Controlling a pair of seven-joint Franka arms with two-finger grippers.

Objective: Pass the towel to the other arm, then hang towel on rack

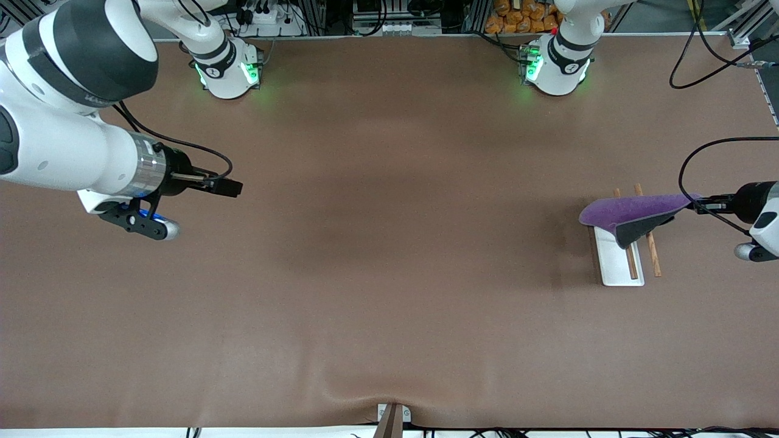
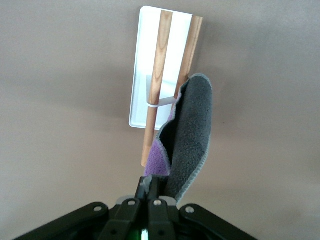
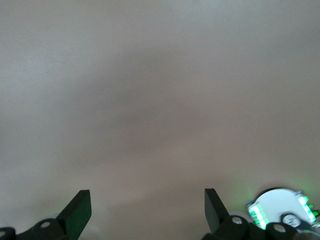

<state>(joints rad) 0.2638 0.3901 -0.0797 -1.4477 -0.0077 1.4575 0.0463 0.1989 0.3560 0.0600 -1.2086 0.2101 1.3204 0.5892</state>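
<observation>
**Towel held over the rack by the left arm, right arm moving well clear**

The brown bench (image 1: 389, 274) fills the front view, both arm bases standing along its top edge. The right arm, the biggest thing in view, reaches over the bench at its own end and is moving there, well apart from the task's things. The right gripper (image 1: 234, 187) hangs in the air over bare bench, its jaws released and spread wide with nothing between them; the right wrist view shows the two dark fingertips (image 3: 79, 210) apart above plain surface, with that arm's own lit base at the edge of the picture.

The left arm comes in low at its end of the bench. The left gripper (image 1: 694, 204) is up in the air just beside the rack (image 1: 618, 264), its jaws clenched on one edge of the towel (image 1: 630, 211).

The towel stretches out from those jaws over the rack, purple face upward, with a dark grey flap folded down across the rods. In the left wrist view the grey side (image 2: 192, 135) curls over one rod while a strip of purple shows beneath it.

The rack sits on the bench toward the left arm's end: a white base plate (image 2: 142, 65) carrying two thin wooden rods (image 2: 159, 60) side by side, joined by a pale wire (image 2: 161, 103).
</observation>
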